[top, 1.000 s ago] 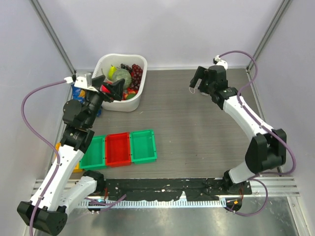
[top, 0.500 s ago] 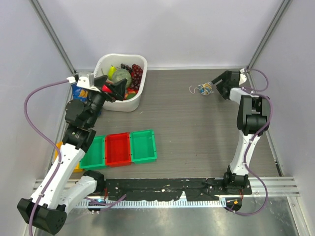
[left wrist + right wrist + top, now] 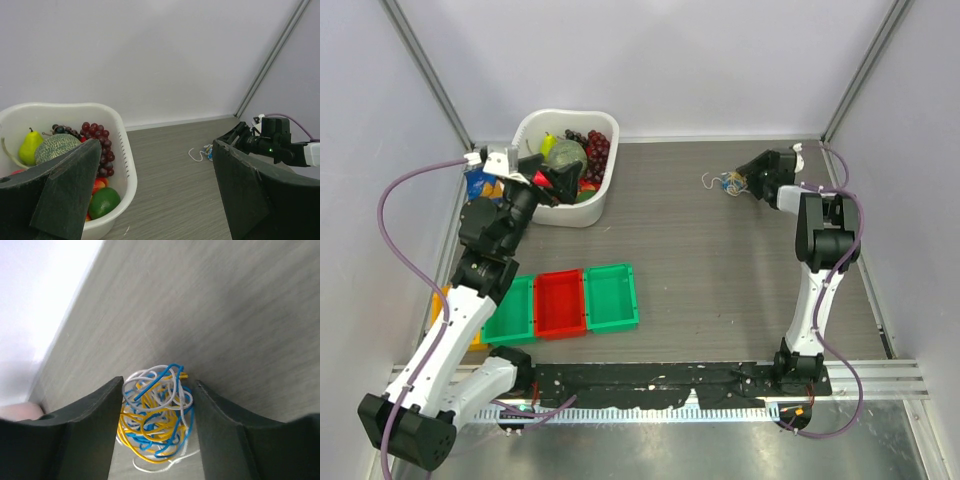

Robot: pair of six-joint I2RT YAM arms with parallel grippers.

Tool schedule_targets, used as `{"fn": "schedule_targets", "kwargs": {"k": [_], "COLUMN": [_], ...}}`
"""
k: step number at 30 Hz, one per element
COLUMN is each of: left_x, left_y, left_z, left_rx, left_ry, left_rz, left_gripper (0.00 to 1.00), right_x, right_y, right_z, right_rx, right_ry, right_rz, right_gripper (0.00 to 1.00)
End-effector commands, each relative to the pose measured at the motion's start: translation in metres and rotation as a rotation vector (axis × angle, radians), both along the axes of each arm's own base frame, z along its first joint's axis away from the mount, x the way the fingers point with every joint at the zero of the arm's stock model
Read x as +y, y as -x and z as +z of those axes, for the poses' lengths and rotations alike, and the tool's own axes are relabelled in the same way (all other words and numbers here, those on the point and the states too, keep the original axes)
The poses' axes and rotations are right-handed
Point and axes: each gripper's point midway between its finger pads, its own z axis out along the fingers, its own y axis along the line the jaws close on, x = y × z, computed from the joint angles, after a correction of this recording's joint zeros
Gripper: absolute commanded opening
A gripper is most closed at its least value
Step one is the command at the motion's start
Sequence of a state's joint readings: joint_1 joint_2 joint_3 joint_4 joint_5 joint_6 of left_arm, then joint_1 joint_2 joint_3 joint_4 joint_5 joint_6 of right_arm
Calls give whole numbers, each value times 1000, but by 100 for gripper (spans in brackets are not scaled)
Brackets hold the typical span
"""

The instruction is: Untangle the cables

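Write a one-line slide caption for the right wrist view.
Right claw brackets a tangled ball of thin white, yellow and blue cables lying on the grey wood-grain table.

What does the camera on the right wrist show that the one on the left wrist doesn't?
Only the right wrist view: the cables close up, blue, yellow and white strands wound in one knot, sitting between the two fingers of the right end effector. Only the left wrist view: a white basket holding a pear, a melon and grapes, plus the right arm seen from afar. Both: the same knot of cables lying on the grey table.
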State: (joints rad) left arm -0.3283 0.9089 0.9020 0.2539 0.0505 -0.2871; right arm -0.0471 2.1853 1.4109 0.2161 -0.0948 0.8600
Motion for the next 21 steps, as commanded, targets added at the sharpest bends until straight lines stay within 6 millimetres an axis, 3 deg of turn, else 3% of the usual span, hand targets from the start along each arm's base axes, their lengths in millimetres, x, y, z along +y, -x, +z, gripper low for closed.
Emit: {"fn": "schedule_targets", "kwargs": {"k": [1,2,3,4,5,6,7,8,9,10,11,15,21], "left_x": [-6,-7,-9,-11,-12,-14,-16,-19,-22,-26,-30,-49,-99], "left_y": [0,-1,-2,-3,-6,-9,-13,-18,-23,-27,-29,-36,-48], "left_z": [13,12,11,9,6,4,1,-7,-13,-18,-23,-40,-78], "left_rx": [-45,-41,-34,-25,-9,12,36,75,109,136,160,244,514], "left_ry": [26,25,25,22,23,26,28,27,31,35,41,109,168], "left_rz": [-26,-30,-38,-45,-51,-54,-56,-60,-67,-79,-99,-182,-401], "left_gripper": [96,96,95,93,93,92,91,90,89,88,86,84,70], "right_x": [21,23,25,26,28,48,53,62,66,73,78,96,119], "right_y": [25,31,37,42,51,58,72,81,99,107,128,180,249], "right_z": [3,3,0,5,2,17,10,26,15,35,38,55,58], "right_rx": [15,26,38,40,55,30,52,21,55,14,12,-29,29], "right_ry": [51,61,69,68,65,66,63,67,64,58,39,12,47], "right_rz": [65,75,93,102,114,155,171,191,206,220,235,309,487], "right_gripper": [54,39,35,23,17,11,10,5,1,1,1,1,1]}}
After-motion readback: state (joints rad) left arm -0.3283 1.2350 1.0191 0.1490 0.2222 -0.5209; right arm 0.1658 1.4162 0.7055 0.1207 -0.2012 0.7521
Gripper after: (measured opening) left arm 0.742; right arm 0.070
